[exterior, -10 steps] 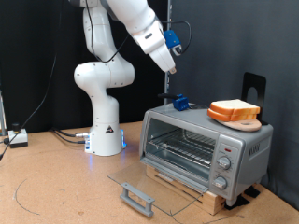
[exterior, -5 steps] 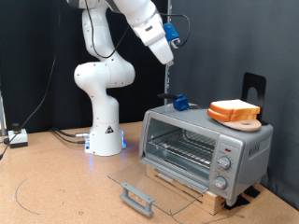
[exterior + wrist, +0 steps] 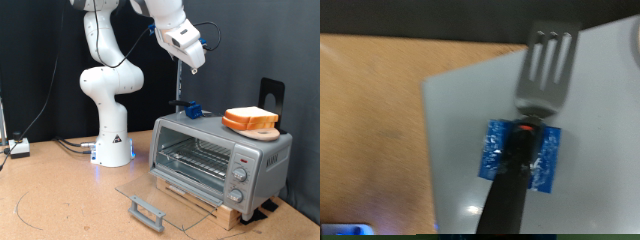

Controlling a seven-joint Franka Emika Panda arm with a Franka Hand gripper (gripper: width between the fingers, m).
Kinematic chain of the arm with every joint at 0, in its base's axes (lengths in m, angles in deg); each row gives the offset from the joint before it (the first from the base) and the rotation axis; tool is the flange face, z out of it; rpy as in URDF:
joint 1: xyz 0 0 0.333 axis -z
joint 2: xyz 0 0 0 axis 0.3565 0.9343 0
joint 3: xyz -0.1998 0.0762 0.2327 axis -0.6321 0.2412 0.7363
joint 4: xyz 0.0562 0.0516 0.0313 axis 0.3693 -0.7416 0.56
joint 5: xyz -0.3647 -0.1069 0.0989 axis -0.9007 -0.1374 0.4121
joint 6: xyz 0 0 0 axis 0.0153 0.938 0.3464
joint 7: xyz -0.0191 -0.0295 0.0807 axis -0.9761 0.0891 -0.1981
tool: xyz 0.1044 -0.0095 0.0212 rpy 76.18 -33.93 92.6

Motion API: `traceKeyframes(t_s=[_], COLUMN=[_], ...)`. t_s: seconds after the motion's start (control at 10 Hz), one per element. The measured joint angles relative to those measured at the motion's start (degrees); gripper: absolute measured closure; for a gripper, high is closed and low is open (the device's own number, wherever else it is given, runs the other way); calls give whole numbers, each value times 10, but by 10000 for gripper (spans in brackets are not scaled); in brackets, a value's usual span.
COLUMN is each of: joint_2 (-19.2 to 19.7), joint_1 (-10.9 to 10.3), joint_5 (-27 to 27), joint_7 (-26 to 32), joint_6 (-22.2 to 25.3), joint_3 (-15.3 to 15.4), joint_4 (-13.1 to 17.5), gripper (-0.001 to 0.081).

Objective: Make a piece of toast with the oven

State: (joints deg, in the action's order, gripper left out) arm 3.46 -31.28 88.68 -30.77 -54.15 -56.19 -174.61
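Observation:
The silver oven (image 3: 262, 152) stands at the exterior view's right with its glass door (image 3: 165, 196) folded down flat and its wire rack (image 3: 195, 158) bare. On the oven's top, two stacked bread slices (image 3: 250, 118) with orange-brown crust lie on a small wooden board; I cannot tell which is the piece of toast. A metal spatula (image 3: 192, 110) with blue tape on its black handle lies on the oven's top left corner. My gripper (image 3: 191, 66) hangs well above it, holding nothing I can see. The wrist view looks down on the spatula (image 3: 542, 75) and the oven top (image 3: 600, 170); no fingers show.
The robot's white base (image 3: 112, 140) stands left of the oven on the brown table (image 3: 60, 200). The door's handle (image 3: 147, 212) juts towards the front. A black stand (image 3: 272, 95) rises behind the oven. Cables and a small box (image 3: 17, 148) lie at the far left.
My gripper has moved at about the same height, now over the oven's left end. The spatula, bread and oven have not moved.

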Motion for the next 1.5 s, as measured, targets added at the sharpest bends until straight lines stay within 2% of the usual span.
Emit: traceKeyframes(t_s=[0.1, 0.2, 0.4, 0.7, 1.0, 1.2, 1.5], joint_2=[-23, -40, -44, -104, -145, -148, -139], joint_1=[0, 2, 1, 2, 2, 2, 2], joint_5=[-1, -1, 15, 28, 27, 27, 24], joint_7=[-8, -10, -2, 1, -1, -6, -6], joint_6=[-9, -10, -27, -131, -133, -138, -141], joint_3=[14, 15, 15, 33, 44, 52, 57], joint_4=[-22, -33, -40, -113, -168, -184, -184], gripper=[-1, -1, -1, -1, -1, -1, -1])
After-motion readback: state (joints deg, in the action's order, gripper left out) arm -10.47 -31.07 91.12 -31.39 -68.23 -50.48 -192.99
